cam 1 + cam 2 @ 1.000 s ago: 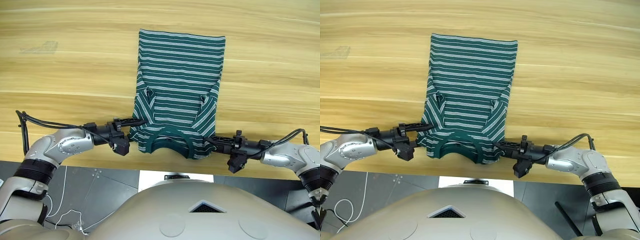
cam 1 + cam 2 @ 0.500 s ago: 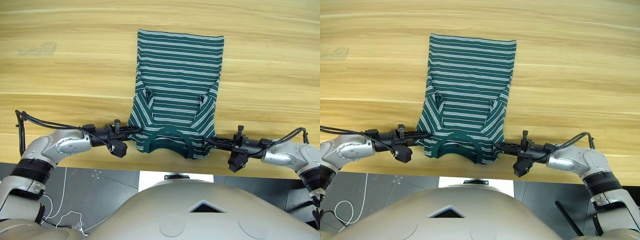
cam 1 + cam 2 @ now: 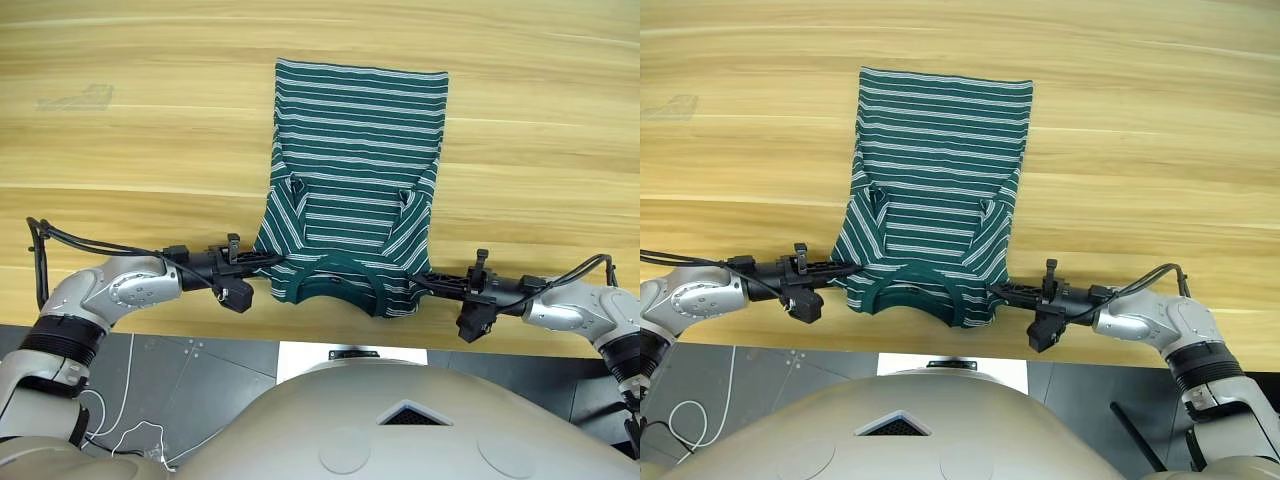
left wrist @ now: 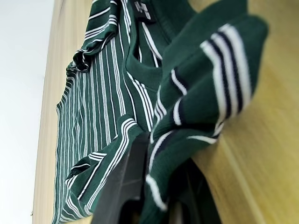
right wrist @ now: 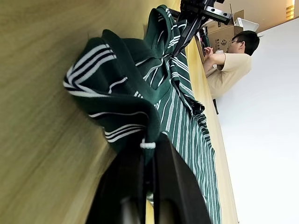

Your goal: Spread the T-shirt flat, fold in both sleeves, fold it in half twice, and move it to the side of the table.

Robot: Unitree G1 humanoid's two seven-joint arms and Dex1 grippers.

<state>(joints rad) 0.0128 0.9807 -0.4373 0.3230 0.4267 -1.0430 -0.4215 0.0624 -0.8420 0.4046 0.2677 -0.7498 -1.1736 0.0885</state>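
While the left pincer (image 3: 272,262) at 8 o'clock and right pincer (image 3: 420,283) at 5 o'clock pinch the shirt (image 3: 358,150), uneven lifting could fold it crooked.

the t-shirt (image 3: 357,150), dark green with thin white stripes, lies lengthwise on the wooden surface (image 3: 140,150), both sleeves folded in, collar at the near edge, both shoulder corners bunched and raised.

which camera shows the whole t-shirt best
The left eye view: the whole T-shirt lies in sight, sleeves folded in. The right eye view matches it. The wrist views show its pinched near corners up close.
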